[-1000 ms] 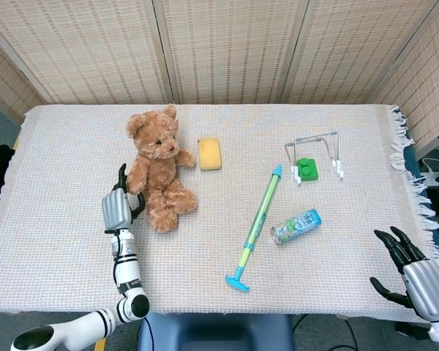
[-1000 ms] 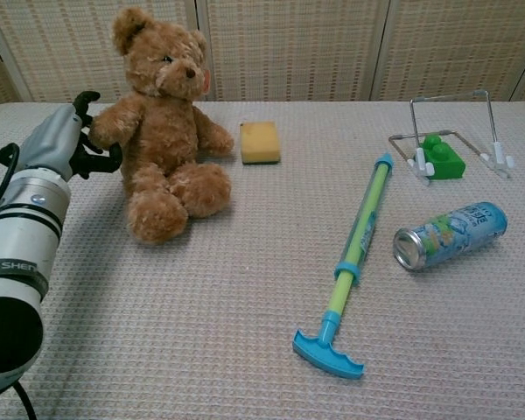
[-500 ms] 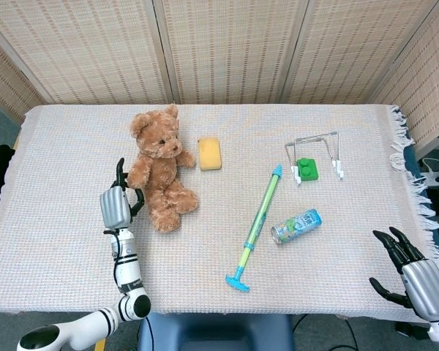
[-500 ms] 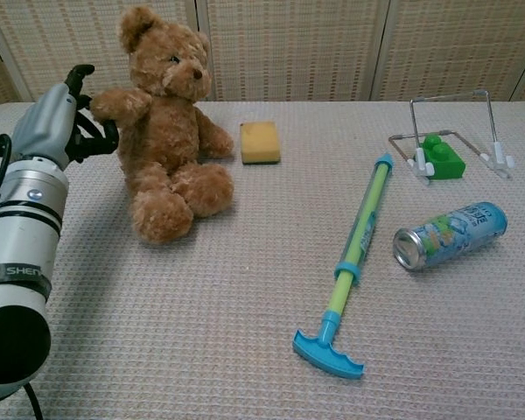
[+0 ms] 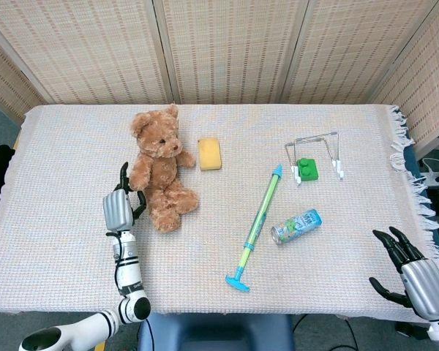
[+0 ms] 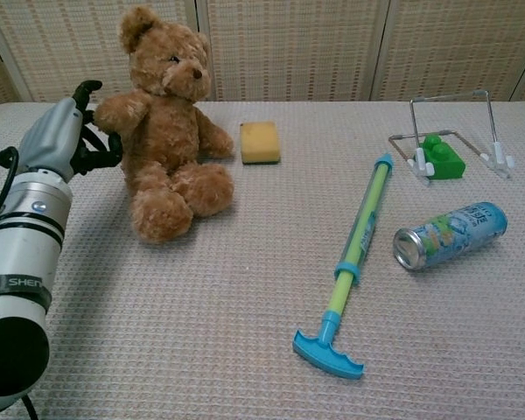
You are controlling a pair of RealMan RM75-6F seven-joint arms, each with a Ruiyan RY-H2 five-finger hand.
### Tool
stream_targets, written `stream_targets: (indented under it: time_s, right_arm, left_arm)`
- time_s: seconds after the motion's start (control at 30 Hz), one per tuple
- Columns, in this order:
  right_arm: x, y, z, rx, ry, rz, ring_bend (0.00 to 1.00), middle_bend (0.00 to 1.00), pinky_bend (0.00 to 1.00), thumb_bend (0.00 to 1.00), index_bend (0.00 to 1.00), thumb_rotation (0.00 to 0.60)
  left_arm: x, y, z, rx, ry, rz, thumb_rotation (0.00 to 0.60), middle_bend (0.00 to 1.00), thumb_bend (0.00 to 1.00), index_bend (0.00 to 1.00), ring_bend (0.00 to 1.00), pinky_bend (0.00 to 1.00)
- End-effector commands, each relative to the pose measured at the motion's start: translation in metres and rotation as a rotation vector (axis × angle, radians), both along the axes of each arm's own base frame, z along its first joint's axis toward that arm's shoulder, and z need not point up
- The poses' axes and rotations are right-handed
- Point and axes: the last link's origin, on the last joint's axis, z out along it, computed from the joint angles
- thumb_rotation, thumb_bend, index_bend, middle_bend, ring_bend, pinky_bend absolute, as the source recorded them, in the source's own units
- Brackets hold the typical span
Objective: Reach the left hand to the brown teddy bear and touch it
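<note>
Our left hand (image 6: pixel 70 136) rests against the brown teddy bear (image 6: pixel 166 122), fingers loosely spread, grasping nothing. The bear sits just right of the hand, more upright than a second ago after our nudge. Contact looks made, so the touch seems done. Our right hand (image 5: pixel 413 270) hangs spread, unused.

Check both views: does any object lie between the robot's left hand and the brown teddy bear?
Nothing visible does. The left hand is right beside the brown teddy bear, its dark fingers at the bear's arm. The yellow sponge and the water pump toy lie on the bear's far side.
</note>
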Motion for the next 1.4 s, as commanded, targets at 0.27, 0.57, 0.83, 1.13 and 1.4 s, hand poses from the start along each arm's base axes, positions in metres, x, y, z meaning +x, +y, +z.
stream_targets:
  time_s: [0.27,0.57,0.83,1.13,1.4]
  right_arm:
    - [0.0,0.001,0.0,0.004,0.0,0.0,0.0,0.11,0.25,0.15,0.0,0.6]
    - [0.0,0.0,0.0,0.003,0.001,-0.004,0.0,0.11,0.25,0.15,0.0,0.6]
    - [0.0,0.001,0.0,0.004,0.001,-0.004,0.0,0.11,0.25,0.15,0.0,0.6]
    - [0.0,0.0,0.0,0.007,0.004,-0.006,0.0,0.11,0.25,0.15,0.0,0.6]
    - [-0.001,-0.001,-0.003,0.015,0.015,-0.013,0.0,0.11,0.25,0.15,0.0,0.6]
  left_arm:
    - [-0.005,-0.006,-0.01,-0.047,0.02,0.02,0.6,0.39,0.58,0.05,0.44,0.7]
    - [-0.003,-0.002,-0.009,-0.04,0.008,0.02,0.6,0.39,0.58,0.06,0.44,0.7]
    - [0.008,-0.001,0.0,-0.013,-0.001,-0.008,0.6,0.39,0.58,0.05,0.44,0.7]
    - [-0.016,-0.011,-0.011,-0.08,0.029,0.018,0.6,0.36,0.55,0.05,0.41,0.69]
    - [-0.049,-0.029,0.024,-0.112,0.133,-0.077,0.6,0.16,0.49,0.0,0.22,0.53]
